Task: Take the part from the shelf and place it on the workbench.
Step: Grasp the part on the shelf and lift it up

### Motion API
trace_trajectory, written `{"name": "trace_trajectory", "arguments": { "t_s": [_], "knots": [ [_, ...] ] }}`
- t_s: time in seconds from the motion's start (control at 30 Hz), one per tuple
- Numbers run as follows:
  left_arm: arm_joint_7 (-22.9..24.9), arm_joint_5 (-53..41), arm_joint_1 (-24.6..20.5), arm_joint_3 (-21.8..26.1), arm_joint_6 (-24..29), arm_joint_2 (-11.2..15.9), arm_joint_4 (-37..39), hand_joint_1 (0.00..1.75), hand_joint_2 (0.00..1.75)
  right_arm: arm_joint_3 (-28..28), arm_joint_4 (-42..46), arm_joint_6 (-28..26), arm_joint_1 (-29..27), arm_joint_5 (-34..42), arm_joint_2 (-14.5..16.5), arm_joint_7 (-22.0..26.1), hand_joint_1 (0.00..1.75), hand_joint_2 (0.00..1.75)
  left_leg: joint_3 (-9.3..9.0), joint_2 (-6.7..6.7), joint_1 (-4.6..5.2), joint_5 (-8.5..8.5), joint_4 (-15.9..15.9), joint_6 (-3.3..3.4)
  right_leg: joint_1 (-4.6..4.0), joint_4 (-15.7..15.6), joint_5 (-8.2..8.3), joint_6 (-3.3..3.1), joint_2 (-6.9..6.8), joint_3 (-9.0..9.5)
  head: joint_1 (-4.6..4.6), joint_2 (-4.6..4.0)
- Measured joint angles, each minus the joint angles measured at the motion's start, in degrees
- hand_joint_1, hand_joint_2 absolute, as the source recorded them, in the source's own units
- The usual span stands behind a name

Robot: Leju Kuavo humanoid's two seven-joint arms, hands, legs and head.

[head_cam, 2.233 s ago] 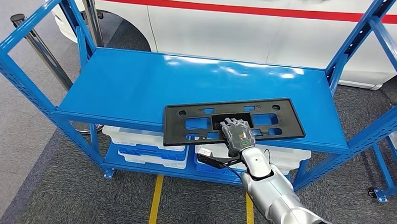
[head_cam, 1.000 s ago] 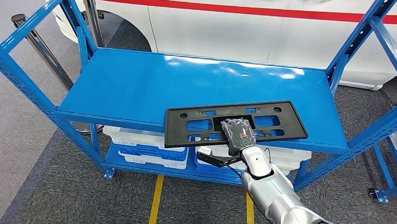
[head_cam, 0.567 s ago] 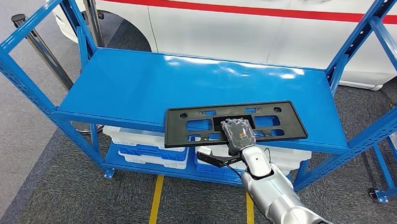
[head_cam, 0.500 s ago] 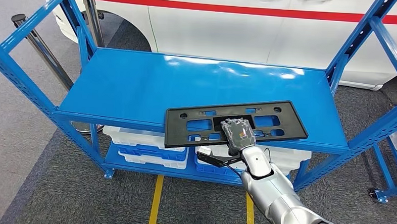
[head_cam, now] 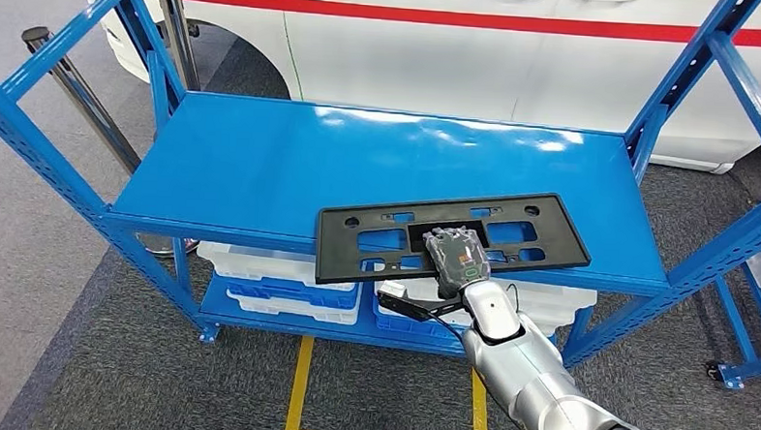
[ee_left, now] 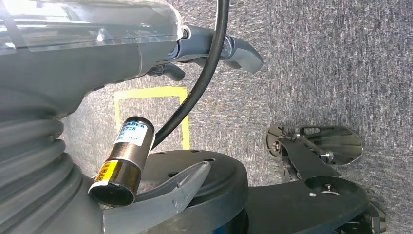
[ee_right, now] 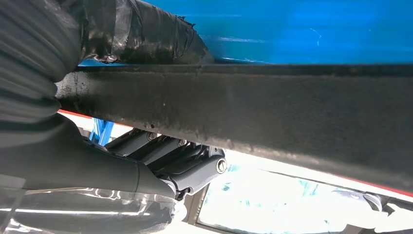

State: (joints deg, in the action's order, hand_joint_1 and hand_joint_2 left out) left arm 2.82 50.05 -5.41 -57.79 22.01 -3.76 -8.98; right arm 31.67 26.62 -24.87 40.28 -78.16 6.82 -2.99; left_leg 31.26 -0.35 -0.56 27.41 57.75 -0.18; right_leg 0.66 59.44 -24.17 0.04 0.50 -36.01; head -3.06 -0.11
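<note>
Pickup step. Right robot hand (head_cam: 457,256) grips the part (head_cam: 450,236), a flat black plate, at the middle of its near rim; in the right wrist view the fingers (ee_right: 170,156) curl under that rim. The part lies at the shelf's (head_cam: 262,171) front edge, toward its right end, overhanging slightly. Left robot hand (ee_left: 214,46) hangs over the floor, loosely curled, holding nothing. Next, by my reading: lift the part level clear of the shelf, then carry it to the workbench.
</note>
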Motion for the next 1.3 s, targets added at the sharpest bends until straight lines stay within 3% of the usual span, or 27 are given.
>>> {"name": "trace_trajectory", "arguments": {
  "t_s": [0.2, 0.33, 0.47, 0.53, 0.83, 1.3],
  "knots": [
    [0.0, 0.0, 0.0, 0.0, 0.0, 0.0, 0.0, 0.0, 1.75, 0.0, 0.0, 0.0, 0.0, 0.0, 0.0, 0.0, 1.4, 1.75, 0.0, 0.0, 0.0, 0.0, 0.0, 0.0, 0.0, 0.0, 0.0, 0.0, 0.0, 0.0, 0.0, 0.0],
    [-0.6, -0.1, 0.0, 0.0, 0.0, 0.0, 0.0, 0.0, 1.75, 0.0, 0.3, -1.0, -0.3, -0.8, 0.0, 0.0, 0.0, 1.75, -0.03, 0.0, 0.0, 0.0, 0.0, 0.0, -0.01, 0.0, 0.0, 0.0, 0.0, 0.0, 0.0, 0.0],
    [-5.1, -0.7, 0.2, -0.5, 0.1, 0.0, 0.0, 0.0, 1.75, -1.2, 11.2, -11.6, -6.4, -8.0, -1.0, 0.3, 0.0, 1.75, 0.04, -0.01, -0.01, 0.01, 0.0, -0.01, -0.01, 0.0, -0.05, 0.02, -0.01, -0.04, -0.01, 0.0],
    [-5.8, -0.9, 0.1, -0.7, 0.2, 0.0, 0.0, 0.0, 1.75, -1.7, 16.8, -14.0, -8.6, -9.6, -1.1, 0.5, 0.0, 1.75, 0.02, 0.02, -0.01, 0.05, 0.0, -0.04, -0.01, 0.0, -0.08, 0.02, 0.09, -0.08, 0.01, 0.0],
    [-6.1, -0.9, 0.0, -1.5, 0.2, 0.0, 0.0, 0.0, 1.75, -2.8, 29.0, -14.1, -12.9, -10.3, -2.2, 0.5, 0.0, 1.75, 0.03, -0.01, -0.01, 0.08, 0.0, -0.05, -0.01, 0.0, -0.14, 0.02, 0.06, -0.08, 0.0, 0.0],
    [-6.0, -0.9, 0.0, -1.6, -0.1, 0.0, 0.0, 0.0, 1.75, -3.0, 32.4, -14.1, -13.6, -9.3, -2.9, 1.7, 0.0, 1.75, 0.04, -0.01, -0.01, 0.09, 0.0, -0.05, -0.02, 0.0, -0.14, 0.02, 0.06, -0.07, 0.0, 0.0]
  ]
}}
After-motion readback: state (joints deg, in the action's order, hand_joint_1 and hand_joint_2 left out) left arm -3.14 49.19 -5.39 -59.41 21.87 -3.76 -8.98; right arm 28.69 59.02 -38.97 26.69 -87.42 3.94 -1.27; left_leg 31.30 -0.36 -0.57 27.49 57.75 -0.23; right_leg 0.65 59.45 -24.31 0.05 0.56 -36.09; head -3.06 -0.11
